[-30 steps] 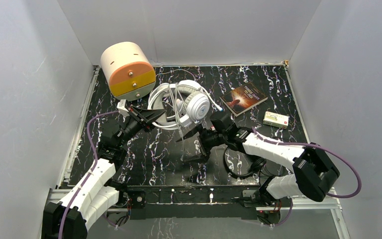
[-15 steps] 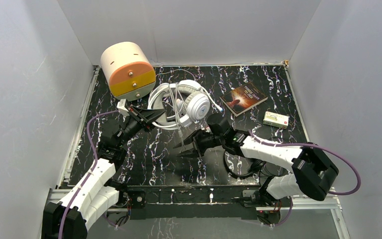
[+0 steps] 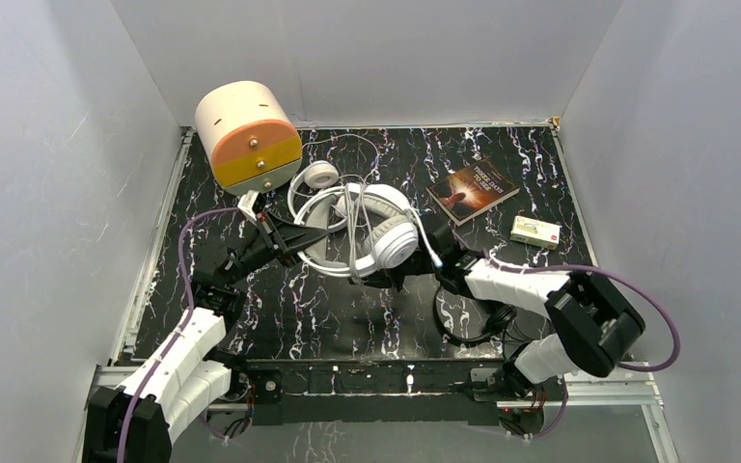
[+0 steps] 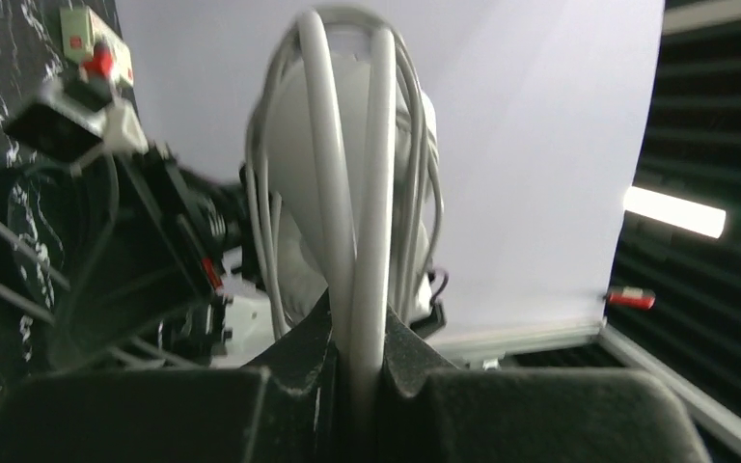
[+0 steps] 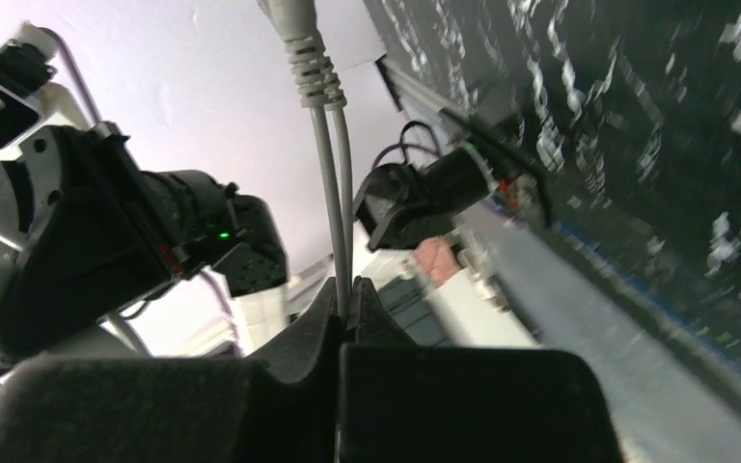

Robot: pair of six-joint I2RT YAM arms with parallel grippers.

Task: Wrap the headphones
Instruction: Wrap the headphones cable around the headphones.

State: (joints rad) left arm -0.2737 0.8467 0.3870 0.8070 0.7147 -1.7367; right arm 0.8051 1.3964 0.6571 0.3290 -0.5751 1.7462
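Observation:
The big white over-ear headphones (image 3: 386, 236) hang tilted above the black marbled table, cord loops lying over their band. My left gripper (image 3: 301, 239) is shut on the white headband (image 4: 362, 193), which runs straight up from between its jaws. My right gripper (image 3: 389, 280) sits just below the earcup, shut on the thin grey cord (image 5: 332, 193). An earcup of the slimmer white pair (image 3: 321, 176) shows behind the big pair. The small black pair (image 3: 463, 328) lies on the table, partly hidden under my right arm.
A white and orange cylindrical drawer box (image 3: 248, 135) stands at the back left, close to my left gripper. A book (image 3: 473, 190) and a small cardboard box (image 3: 535, 231) lie at the back right. White walls close in three sides.
My right gripper has moved in under the earcup and shut on the cord. The big white headphones have shifted toward the near side, uncovering the slimmer pair's earcup behind them.

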